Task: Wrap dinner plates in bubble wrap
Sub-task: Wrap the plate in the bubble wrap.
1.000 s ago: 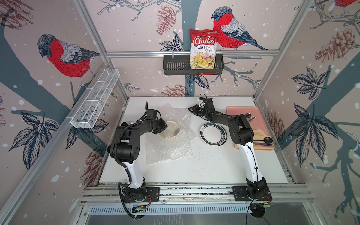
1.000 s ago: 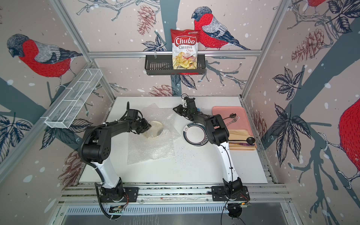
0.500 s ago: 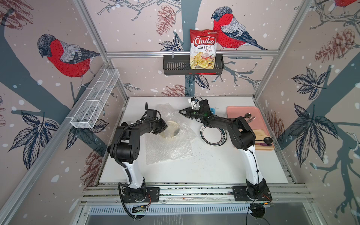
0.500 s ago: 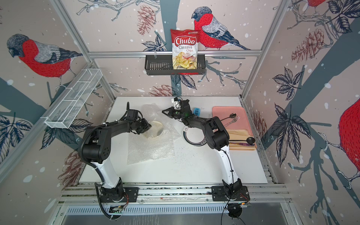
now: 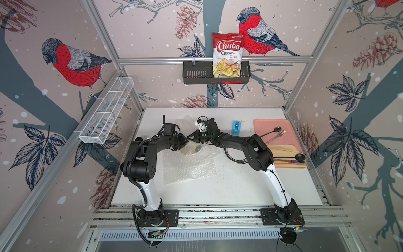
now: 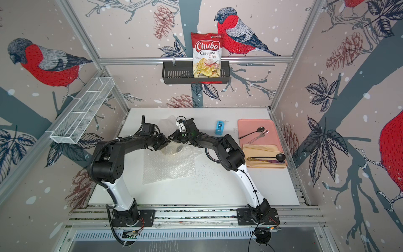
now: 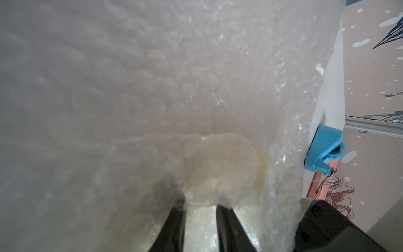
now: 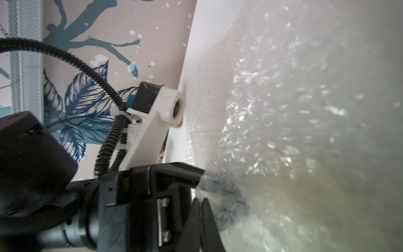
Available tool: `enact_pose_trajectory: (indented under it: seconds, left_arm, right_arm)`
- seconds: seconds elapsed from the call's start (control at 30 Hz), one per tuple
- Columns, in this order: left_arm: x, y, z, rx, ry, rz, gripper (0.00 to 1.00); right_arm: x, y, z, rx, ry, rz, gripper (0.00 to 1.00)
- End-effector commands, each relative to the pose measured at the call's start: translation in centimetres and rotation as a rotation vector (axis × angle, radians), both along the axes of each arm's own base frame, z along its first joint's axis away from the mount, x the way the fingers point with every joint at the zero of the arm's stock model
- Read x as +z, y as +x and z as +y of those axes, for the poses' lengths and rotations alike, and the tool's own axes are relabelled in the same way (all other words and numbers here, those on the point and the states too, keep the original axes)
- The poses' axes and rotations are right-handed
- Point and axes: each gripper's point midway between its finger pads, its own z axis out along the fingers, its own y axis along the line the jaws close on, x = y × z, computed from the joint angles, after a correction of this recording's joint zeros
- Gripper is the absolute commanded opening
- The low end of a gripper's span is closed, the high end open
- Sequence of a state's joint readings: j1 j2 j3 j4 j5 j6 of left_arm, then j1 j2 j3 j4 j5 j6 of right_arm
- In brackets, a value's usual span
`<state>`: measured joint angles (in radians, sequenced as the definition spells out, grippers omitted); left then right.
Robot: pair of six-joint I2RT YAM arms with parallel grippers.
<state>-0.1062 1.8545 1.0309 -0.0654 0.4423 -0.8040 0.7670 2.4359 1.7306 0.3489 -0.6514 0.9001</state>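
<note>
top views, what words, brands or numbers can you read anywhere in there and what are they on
"Chuba": big white brand name on the red chip bag standing in the black wall basket.
"Cassava Chips": under it on the same bag.
Small print at the bag's top edge and under "Cassava": too small to read.
Blue dispenser: no readable text.

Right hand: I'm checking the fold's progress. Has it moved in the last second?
Yes. The right hand has swung away from the pink tray toward the left hand, uncovering the blue tape dispenser.
</note>
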Motion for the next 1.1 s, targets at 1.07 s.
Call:
enact_pose_trajectory:
  seconds: [1.07]
  left_arm:
    - [5.3,15.4,9.6,0.128,0.032,-0.115,0.63]
  right_arm:
    - [-6.3,-1.8,-2.1,0.034,-0.306,-0.082,0.00]
